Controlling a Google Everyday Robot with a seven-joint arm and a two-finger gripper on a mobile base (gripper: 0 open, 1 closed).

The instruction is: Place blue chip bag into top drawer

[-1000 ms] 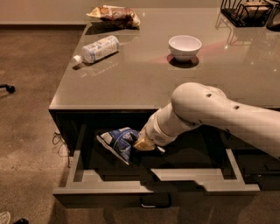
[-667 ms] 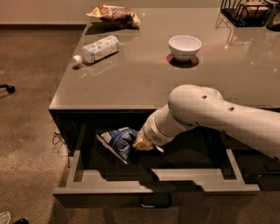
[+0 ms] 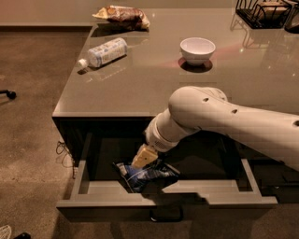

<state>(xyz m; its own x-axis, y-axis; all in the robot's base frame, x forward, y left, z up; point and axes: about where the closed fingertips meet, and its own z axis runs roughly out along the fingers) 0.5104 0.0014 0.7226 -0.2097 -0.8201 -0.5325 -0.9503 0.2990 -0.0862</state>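
Observation:
The top drawer (image 3: 93, 201) is pulled out below the grey table (image 3: 135, 88), with its small handle (image 3: 166, 215) at the centre of the front. The blue chip bag (image 3: 152, 176), crumpled dark blue and white, lies inside the drawer close behind the front wall, left of centre. My gripper (image 3: 144, 158) reaches down into the drawer on the white arm (image 3: 224, 119) and sits right above the bag, touching its top. The arm hides the back of the drawer.
On the table stand a white bowl (image 3: 197, 49), a plastic bottle (image 3: 105, 52) lying on its side, a brown-red snack bag (image 3: 124, 15) at the far edge, and a black wire rack (image 3: 264, 11) at the far right. Brown floor lies to the left.
The bag has come down and to the right, from hanging near the drawer's left rear to lying low behind the front wall. The gripper has opened and stayed at about the same height.

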